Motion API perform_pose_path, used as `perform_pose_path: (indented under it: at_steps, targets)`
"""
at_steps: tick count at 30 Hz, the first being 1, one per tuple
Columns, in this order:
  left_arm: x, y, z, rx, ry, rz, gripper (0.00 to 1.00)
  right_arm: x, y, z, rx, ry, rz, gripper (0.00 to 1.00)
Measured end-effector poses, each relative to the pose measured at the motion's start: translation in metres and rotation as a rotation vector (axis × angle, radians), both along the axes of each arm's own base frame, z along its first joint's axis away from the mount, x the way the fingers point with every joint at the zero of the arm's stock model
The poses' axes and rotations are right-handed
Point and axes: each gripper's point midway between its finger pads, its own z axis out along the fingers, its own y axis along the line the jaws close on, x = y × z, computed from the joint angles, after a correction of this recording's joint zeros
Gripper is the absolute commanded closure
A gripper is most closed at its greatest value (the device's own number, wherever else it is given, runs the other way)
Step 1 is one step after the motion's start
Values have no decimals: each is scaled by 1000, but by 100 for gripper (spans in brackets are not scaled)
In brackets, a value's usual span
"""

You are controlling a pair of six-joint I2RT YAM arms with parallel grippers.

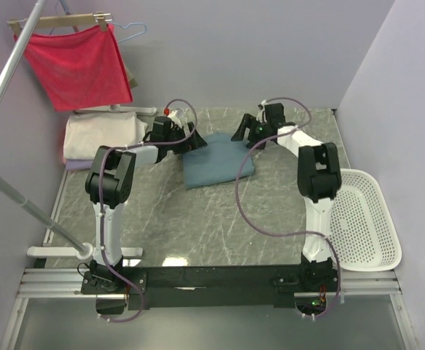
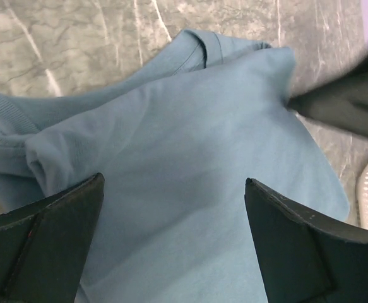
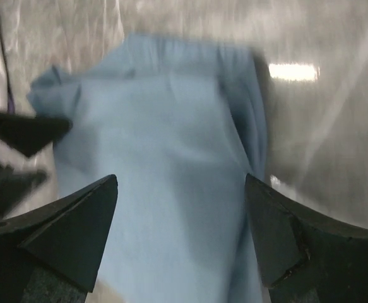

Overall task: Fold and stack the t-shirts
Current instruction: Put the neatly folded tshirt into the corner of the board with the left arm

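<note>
Your left pincer (image 2: 174, 182) and right pincer (image 3: 180, 180) both gape wide, holding nothing; the folded teal t-shirt (image 1: 216, 166) lies on the surface (image 1: 197, 219) directly beneath them, between the two.

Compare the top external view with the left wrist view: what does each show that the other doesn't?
Only the top external view shows the red cloth on its hanger, the cream folded stack at the far left, and both arms whole. Only the left wrist view shows the neckline seam close up, and that the left gripper is open, jaws wide above the fabric. Both show the teal t-shirt lying on the marble table, and part of the white perforated basket.
</note>
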Motion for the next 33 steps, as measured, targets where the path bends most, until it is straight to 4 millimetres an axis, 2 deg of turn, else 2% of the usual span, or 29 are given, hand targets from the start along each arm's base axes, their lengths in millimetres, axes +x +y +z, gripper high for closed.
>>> perform_pose_path:
  at_steps: [2, 5, 9, 11, 12, 14, 15, 20, 23, 25, 29, 33]
  targets:
    - [-1, 2, 2, 7, -5, 8, 0, -20, -9, 10, -9, -4, -5, 12]
    - [-3, 5, 2, 13, -5, 12, 1, -39, -17, 46, -2, -63, -9, 11]
    - [-2, 6, 3, 18, -8, 11, 1, -51, -16, 106, 30, -193, 9, 11]
    - [-2, 7, 3, 17, -8, 10, 0, -59, -11, 124, 49, -234, 32, 11]
    - [-2, 7, 3, 17, -8, 10, 1, -63, -8, 126, 57, -245, 42, 11]
    - [-2, 6, 3, 16, -8, 9, 1, -74, -3, 117, 66, -224, 60, 11]
    - [-2, 7, 3, 16, -8, 9, 0, -80, -1, 106, 67, -198, 65, 11]
    - [-2, 7, 2, 19, -8, 7, 1, -122, 0, 31, 57, 13, 70, 12]
    - [-3, 7, 2, 20, -8, 6, 0, -131, -3, 1, 42, 94, 54, 13]
    - [-3, 7, 2, 22, -7, 5, 0, -129, -3, -9, 37, 113, 45, 14]
    - [-3, 7, 1, 25, -5, 5, 1, -118, -4, -8, 22, 114, 22, 14]
    - [-5, 8, 3, 28, -2, 3, 1, -117, -6, -7, 11, 103, 17, 12]
